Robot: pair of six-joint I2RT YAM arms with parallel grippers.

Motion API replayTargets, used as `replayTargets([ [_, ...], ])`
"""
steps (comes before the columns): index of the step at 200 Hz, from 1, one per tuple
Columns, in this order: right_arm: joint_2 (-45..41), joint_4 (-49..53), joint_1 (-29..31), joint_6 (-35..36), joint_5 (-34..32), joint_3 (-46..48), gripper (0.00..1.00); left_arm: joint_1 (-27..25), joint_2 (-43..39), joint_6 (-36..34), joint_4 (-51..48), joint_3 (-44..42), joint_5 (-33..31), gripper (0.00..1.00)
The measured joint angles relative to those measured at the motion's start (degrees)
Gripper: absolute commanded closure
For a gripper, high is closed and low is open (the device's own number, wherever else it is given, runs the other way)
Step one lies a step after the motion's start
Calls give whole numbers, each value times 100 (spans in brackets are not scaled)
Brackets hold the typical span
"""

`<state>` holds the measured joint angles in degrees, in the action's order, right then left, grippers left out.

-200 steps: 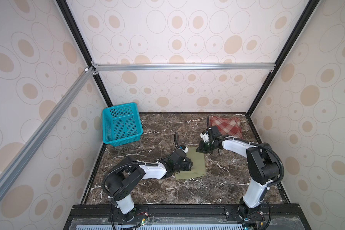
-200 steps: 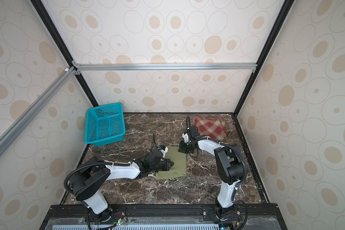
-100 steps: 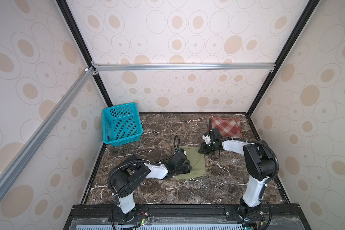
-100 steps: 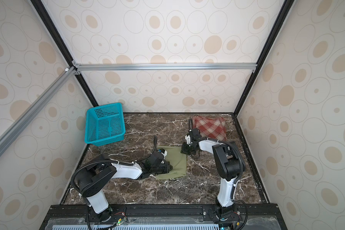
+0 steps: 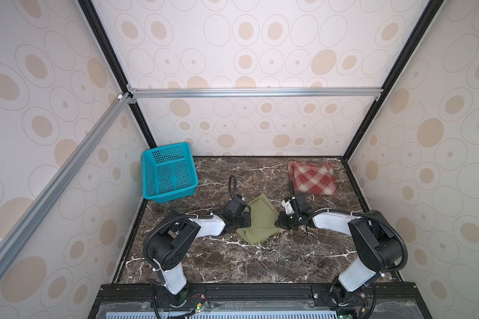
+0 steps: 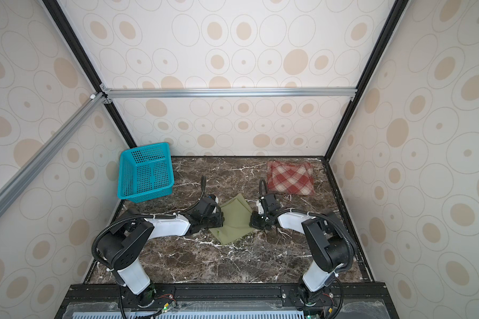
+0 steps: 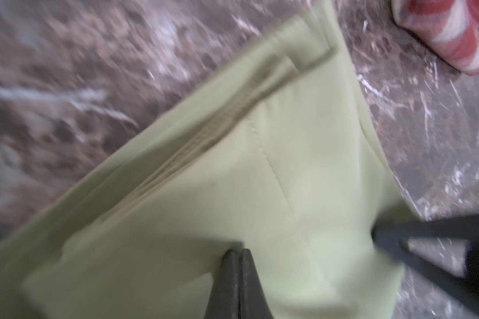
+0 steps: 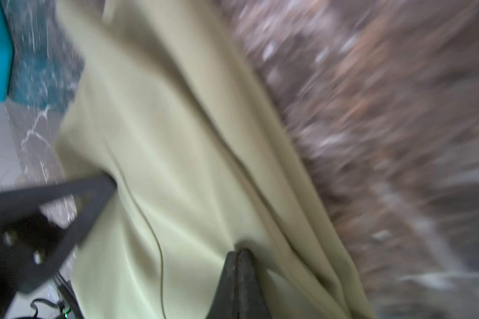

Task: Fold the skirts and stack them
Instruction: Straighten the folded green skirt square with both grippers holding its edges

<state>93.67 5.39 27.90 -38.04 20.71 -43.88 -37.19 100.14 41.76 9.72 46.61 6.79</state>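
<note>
The olive-green skirt (image 5: 260,221) (image 6: 235,221) lies folded in a diamond shape at the middle of the marble table. My left gripper (image 5: 248,221) (image 6: 221,219) (image 7: 239,251) is shut on its left edge, the cloth puckering at the tips. On the skirt's right corner, my right gripper (image 5: 278,222) (image 6: 252,221) (image 8: 239,251) is shut too, with folds running to the tips. The red-and-cream plaid skirt (image 5: 311,178) (image 6: 291,178) lies folded at the back right, apart from both grippers; one corner of it (image 7: 454,36) shows in the left wrist view.
A teal perforated basket (image 5: 169,172) (image 6: 145,172) stands at the back left against the wall. Patterned walls and black frame posts close in the table (image 5: 233,262) on three sides. Both wrist views are blurred.
The right gripper has moved toward the front of the table. The left gripper has drawn slightly left. The olive-green skirt has turned between them into a diamond and shifted a little left.
</note>
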Motion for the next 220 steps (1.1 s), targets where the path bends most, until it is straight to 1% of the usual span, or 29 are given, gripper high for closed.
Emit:
replayTargets([
  [14,-76,-4,264,-208,24,44,100,57,2,-212,-33,70,-92,100],
  [27,-184,42,385,-337,68,57,100,83,-52,-378,-35,79,-162,100],
  [48,-389,332,367,-343,20,-116,100,79,-286,-531,-111,79,-199,100],
  [68,-393,575,295,-153,11,-603,100,11,-708,-529,-168,31,-177,100],
  [101,-2,516,66,181,249,-1274,100,-256,-1335,-238,-37,-402,-109,100],
  [138,841,490,-203,455,507,-1615,100,-452,-1316,319,240,-1209,70,100],
  [155,1025,525,-260,560,557,-1650,100,-455,-1314,562,345,-1517,83,100],
  [172,1086,551,-304,623,608,-1652,100,-455,-1314,715,466,-1626,74,100],
  [198,1132,481,-328,638,651,-1606,100,-452,-1314,804,564,-1674,11,100],
  [220,1132,310,-328,597,680,-1360,100,-444,-1311,802,579,-1681,-24,100],
])
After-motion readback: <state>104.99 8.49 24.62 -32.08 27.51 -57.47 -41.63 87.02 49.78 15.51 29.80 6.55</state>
